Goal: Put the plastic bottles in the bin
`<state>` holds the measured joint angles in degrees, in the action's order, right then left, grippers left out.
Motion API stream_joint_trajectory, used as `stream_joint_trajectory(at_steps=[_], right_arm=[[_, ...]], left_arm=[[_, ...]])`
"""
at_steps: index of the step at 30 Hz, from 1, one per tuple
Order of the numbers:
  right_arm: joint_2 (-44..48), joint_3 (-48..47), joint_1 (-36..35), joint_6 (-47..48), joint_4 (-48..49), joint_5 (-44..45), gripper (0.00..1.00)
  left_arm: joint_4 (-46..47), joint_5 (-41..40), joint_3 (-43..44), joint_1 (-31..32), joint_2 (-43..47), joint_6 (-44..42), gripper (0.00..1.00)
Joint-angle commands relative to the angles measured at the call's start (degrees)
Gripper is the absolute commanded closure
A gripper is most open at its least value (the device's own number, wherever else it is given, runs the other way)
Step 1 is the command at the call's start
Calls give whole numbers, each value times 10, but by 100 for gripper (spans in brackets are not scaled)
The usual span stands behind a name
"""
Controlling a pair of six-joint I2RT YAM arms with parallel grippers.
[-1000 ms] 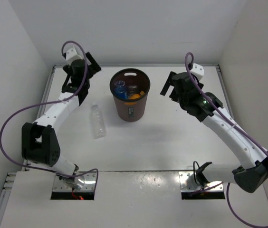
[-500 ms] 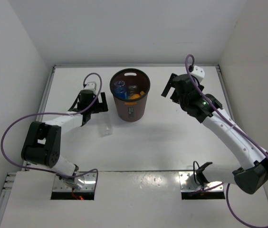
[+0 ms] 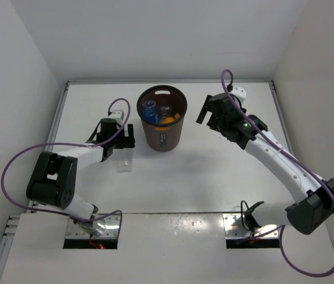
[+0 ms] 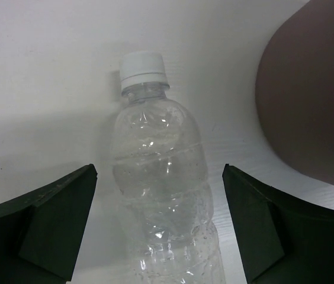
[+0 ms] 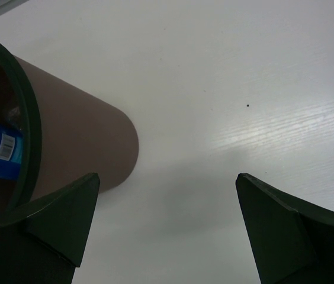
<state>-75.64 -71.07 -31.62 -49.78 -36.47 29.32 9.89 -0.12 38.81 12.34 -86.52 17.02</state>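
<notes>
A slim clear bottle (image 4: 161, 183) with a white cap lies on the table to the left of the bin (image 3: 162, 137). My left gripper (image 3: 118, 141) is low over it and open. Its two fingers stand either side of the bottle's body with gaps on both sides. From above, only the bottle's lower end (image 3: 123, 163) shows past the gripper. The dark brown bin stands upright and holds a blue-tinted bottle (image 3: 150, 110), an orange one (image 3: 169, 120) and a clear one between them. My right gripper (image 3: 205, 112) hangs open and empty just to the right of the bin's rim.
White walls close in the table at the left, back and right. The bin's brown side (image 4: 309, 106) is close to the left gripper's right finger. In the right wrist view the bin's rim (image 5: 28, 118) and the blue label inside show at the left.
My left arm has swung from the back left corner forward and down over the clear bottle. My right gripper has come down slightly.
</notes>
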Motion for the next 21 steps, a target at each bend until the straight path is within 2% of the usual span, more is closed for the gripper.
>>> stream_joint_trajectory(at_steps=[1, 2, 5, 6, 8, 9, 12, 15, 18, 21], right_arm=[[17, -14, 3, -10, 10, 7, 1], [23, -14, 8, -10, 10, 7, 1], [23, -8, 9, -10, 5, 13, 1], [23, -8, 9, -10, 5, 13, 1], [23, -8, 14, -10, 0, 13, 1], [23, -8, 14, -10, 0, 13, 1], [23, -3, 14, -10, 0, 7, 1], [23, -3, 19, -10, 0, 2, 1], [29, -3, 19, -10, 0, 2, 1], [40, 9, 24, -10, 0, 2, 1]], left_arm=[[-14, 6, 22, 2, -9, -18, 7], [-14, 6, 22, 2, -9, -18, 13], [-22, 15, 22, 2, -9, -24, 21], [-22, 21, 22, 2, -9, -33, 29], [-22, 27, 22, 2, -9, -44, 39], [-22, 27, 28, 2, -4, -54, 51], [-28, -23, 55, 2, 1, -54, 65], [-22, -85, 108, 2, -5, -30, 66], [10, -111, 172, -3, -23, 10, 68], [15, -130, 297, -3, -55, 38, 72]])
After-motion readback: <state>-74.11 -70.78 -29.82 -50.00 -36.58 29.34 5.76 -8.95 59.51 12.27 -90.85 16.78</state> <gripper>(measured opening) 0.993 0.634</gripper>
